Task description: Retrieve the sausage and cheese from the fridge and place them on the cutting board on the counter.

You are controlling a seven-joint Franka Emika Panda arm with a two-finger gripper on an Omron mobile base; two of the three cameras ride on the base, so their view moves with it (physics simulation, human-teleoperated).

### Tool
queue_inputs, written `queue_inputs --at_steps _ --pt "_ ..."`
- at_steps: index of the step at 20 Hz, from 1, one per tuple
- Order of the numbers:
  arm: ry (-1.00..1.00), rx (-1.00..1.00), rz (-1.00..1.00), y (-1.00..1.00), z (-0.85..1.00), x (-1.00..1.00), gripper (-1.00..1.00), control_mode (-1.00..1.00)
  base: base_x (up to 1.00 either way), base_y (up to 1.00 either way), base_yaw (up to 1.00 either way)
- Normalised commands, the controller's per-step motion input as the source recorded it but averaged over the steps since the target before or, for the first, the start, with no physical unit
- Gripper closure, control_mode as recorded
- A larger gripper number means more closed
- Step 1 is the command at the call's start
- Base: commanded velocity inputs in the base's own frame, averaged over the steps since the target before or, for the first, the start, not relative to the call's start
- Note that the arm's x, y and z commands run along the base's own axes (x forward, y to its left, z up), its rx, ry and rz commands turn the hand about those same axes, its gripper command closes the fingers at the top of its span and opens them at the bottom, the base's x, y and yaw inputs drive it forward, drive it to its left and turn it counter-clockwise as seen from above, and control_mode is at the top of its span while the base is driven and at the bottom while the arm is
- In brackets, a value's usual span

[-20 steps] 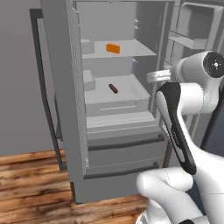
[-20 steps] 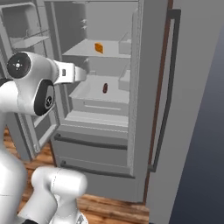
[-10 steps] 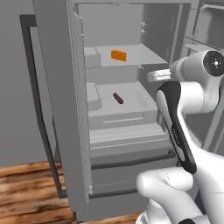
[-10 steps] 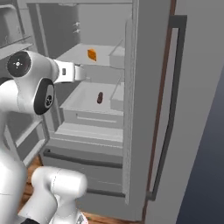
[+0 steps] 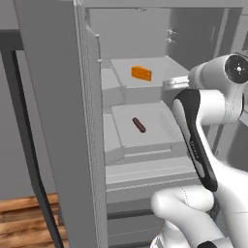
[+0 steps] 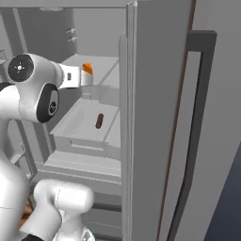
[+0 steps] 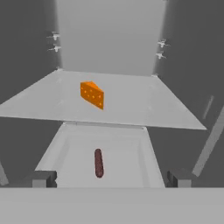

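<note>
The gripper [image 7: 112, 179], jaws wide and empty, faces into the open fridge [image 5: 58, 121], where the cheese lies just ahead and the sausage in the tray below.

I am holding my arm [image 5: 193, 140] bent forward, pincer [image 7: 111, 178] standing wide apart, gripping nothing.

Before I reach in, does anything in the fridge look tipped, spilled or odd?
Nothing stands out. The cheese sits flat on the upper shelf, the sausage lies in the tray below, and the fingers are open, holding nothing.
</note>
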Motion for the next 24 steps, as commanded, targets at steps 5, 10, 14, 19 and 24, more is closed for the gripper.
queue_inputs --at_steps 5,10,14,19,24 --pt "0.0 0.0 0.0 0.0 0.0 0.0 -1.0 1.0 0.41 0.0 0.05" --pt "0.0 0.0 0.0 0.0 0.0 0.0 -1.0 1.0 0.35 0.03 0.06" --pt "0.0 0.0 0.0 0.0 0.0 0.0 -1.0 1.0 0.27 0.02 0.05" --pt "0.0 0.0 0.0 0.0 0.0 0.0 -1.0 1.0 0.24 0.03 0.04" --pt "-0.05 -0.01 0.04 0.0 0.47 0.0 -1.0 -1.0 0.0 0.0 0.0"
